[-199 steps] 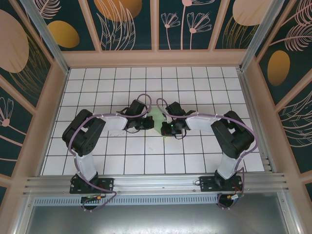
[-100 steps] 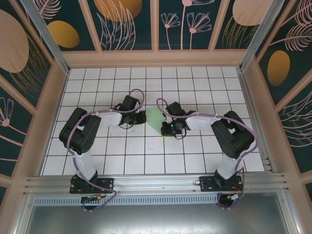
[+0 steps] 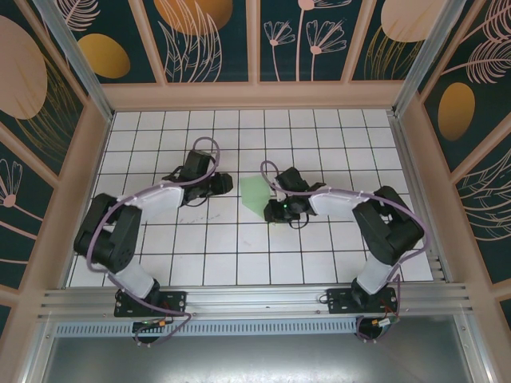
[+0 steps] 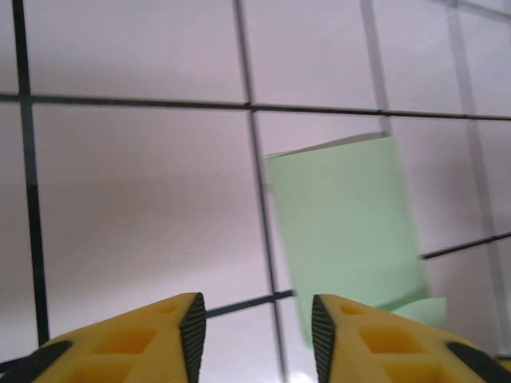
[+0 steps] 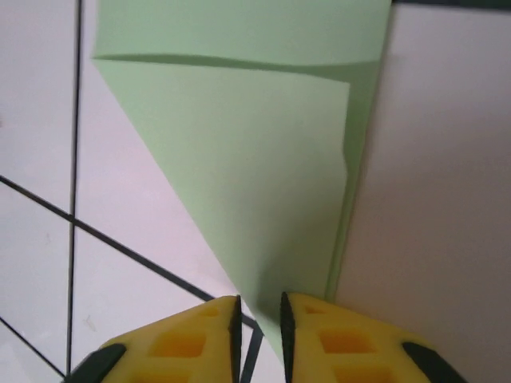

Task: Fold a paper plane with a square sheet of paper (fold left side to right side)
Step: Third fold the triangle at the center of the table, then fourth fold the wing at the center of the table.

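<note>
The square sheet of paper point(image 3: 254, 191), light green, lies on the white tiled floor folded into a tapered, pointed paper plane shape. In the right wrist view its layers point(image 5: 255, 159) narrow to a tip that runs down between my right gripper's point(image 5: 259, 335) yellow fingers, whose jaws stand a little apart. From above, the right gripper point(image 3: 274, 211) sits at the paper's near right end. My left gripper point(image 3: 226, 183) is left of the paper and apart from it. In its own view the left gripper point(image 4: 255, 335) is open and empty, with the paper point(image 4: 343, 231) up to the right.
The floor is a white grid of tiles boxed in by a beige rim point(image 3: 255, 94) and patterned walls. An aluminium rail point(image 3: 255, 299) with both arm bases runs along the near edge.
The left gripper has let go, opened and drawn back to the left, off the paper. The right gripper's jaws have parted slightly at the paper's narrow end.
</note>
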You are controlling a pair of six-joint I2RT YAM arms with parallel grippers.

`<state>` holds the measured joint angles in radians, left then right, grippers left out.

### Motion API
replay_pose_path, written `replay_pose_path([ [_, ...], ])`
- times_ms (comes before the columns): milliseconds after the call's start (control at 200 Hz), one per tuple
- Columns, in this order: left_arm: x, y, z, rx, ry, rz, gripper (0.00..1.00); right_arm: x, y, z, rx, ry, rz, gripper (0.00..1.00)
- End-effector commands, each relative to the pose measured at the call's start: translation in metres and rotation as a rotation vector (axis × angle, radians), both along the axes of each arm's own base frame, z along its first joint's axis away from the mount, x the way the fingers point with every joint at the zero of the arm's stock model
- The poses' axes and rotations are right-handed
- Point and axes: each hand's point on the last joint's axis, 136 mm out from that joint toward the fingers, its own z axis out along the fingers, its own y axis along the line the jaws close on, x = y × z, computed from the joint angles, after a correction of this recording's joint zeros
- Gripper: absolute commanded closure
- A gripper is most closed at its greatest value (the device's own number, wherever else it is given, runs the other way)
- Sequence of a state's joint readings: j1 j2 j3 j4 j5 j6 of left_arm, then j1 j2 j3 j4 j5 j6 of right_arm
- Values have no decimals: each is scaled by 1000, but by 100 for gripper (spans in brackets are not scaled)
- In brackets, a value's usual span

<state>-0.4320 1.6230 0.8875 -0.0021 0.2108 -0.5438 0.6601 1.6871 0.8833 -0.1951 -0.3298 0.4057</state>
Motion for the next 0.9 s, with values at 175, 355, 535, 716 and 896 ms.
replay_pose_path([
  [175, -39, -18, 15, -275, 44, -17, 51, 39, -16, 59, 58, -253, -36, 42],
  [355, -54, -31, 2, -395, 120, -30, 47, 36, -7, 38, 70, -250, 43, 38],
  [535, -57, -42, -9, -422, 157, -42, 46, 42, 2, 23, 68, -240, 78, 42],
  [716, -58, -50, -14, -419, 176, -52, 44, 49, 5, 15, 54, -232, 77, 63],
  [896, -60, -56, -19, -415, 195, -66, 42, 50, 2, 17, 44, -243, 62, 93],
])
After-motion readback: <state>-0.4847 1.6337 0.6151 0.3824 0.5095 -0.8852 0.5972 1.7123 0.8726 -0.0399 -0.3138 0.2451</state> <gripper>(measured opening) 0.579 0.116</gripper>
